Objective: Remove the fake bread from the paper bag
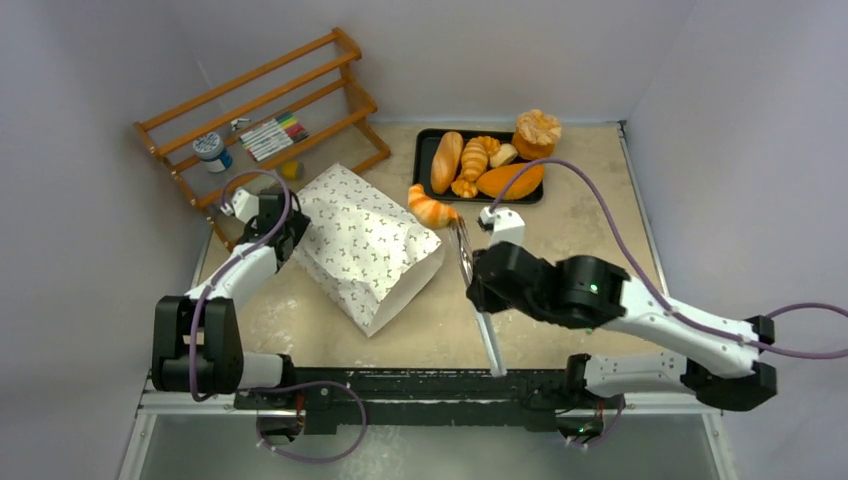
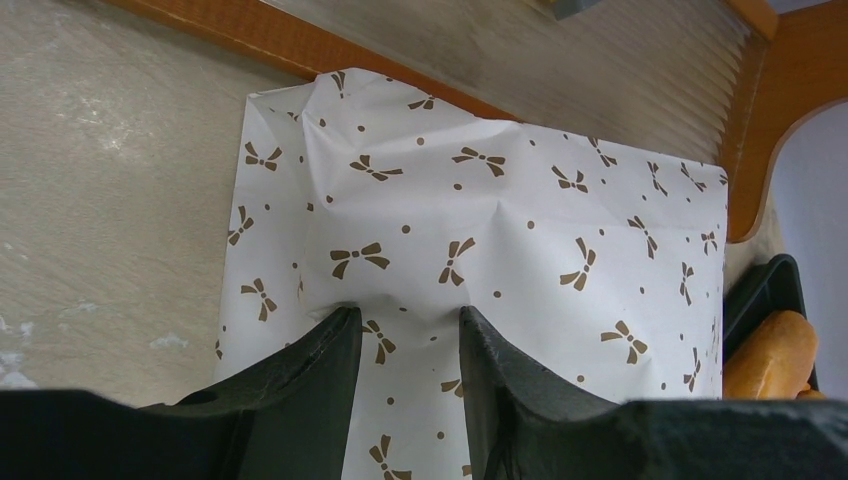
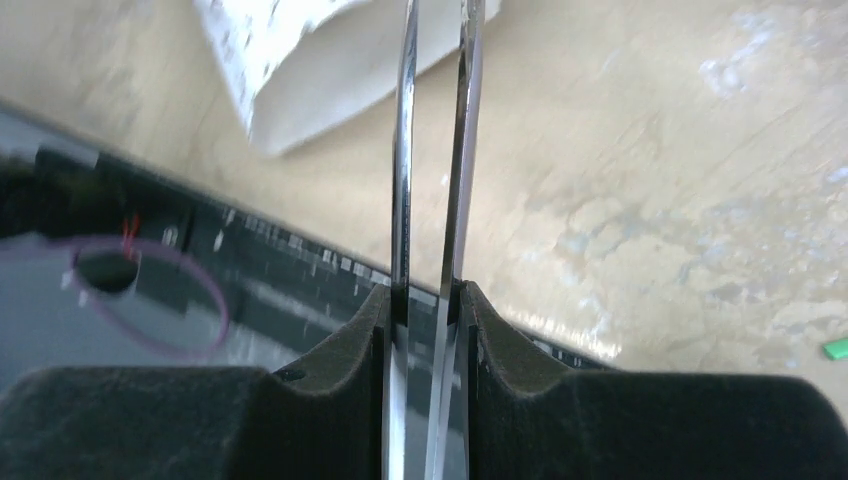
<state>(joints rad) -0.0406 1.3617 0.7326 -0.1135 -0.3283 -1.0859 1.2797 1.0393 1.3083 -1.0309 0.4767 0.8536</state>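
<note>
Left wrist view puts the paper bag right under the left gripper. Its jaws stand a little apart with a pucker of the printed paper between them. Creases fan out from the fingertips, so I judge them pressing on the bag's upper layer, not clamped on it.

From above, the bag lies on its side at the middle left of the desk. The left gripper is at its far-left end, and what looks like the mouth faces near right. The inside is hidden, so I cannot tell whether any bread is in there. One striped, croissant-like fake bread hangs in the tips of the right gripper's tongs just beside the bag's far-right corner, between it and the black tray, which holds more pieces.

The bag looks thin, light and limp. It should crumple easily and slide unless pinned, so a hold at the closed end seems sound. The bread is probably light and slightly squashy, best pinched across its narrow middle.

The right gripper is clamped on metal tongs. The blades sit almost together and carry the striped bread at their tips.
</note>
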